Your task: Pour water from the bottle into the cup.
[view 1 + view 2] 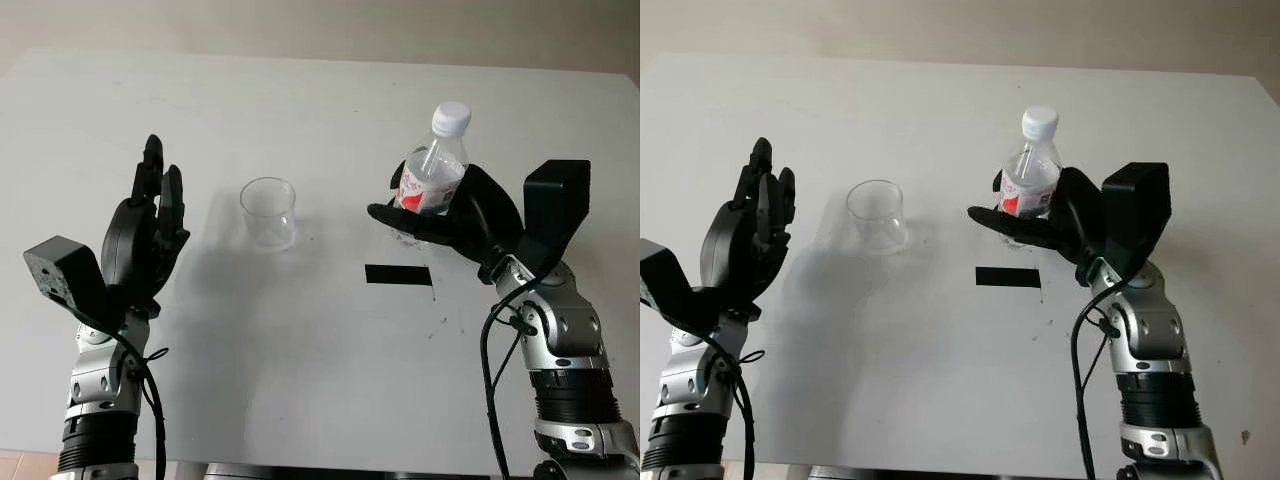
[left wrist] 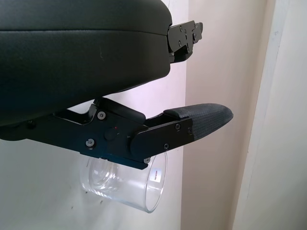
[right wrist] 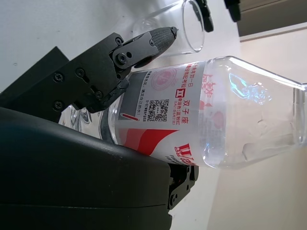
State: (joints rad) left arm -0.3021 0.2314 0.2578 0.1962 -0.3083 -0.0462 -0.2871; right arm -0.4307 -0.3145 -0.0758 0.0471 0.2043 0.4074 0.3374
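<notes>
Left eye view: right hand (image 1: 455, 215) grips the upright capped bottle (image 1: 433, 170) — clear cup (image 1: 268, 212) stands leftward, beside the open left hand (image 1: 145, 230).

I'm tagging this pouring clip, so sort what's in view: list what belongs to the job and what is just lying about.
Belongs to the job:
- bottle, white cap on, upright, held in the right hand
- cup, clear, standing on the table
- left hand, open, raised beside the cup

Just lying about:
- black strip on the table, in front of the bottle
</notes>
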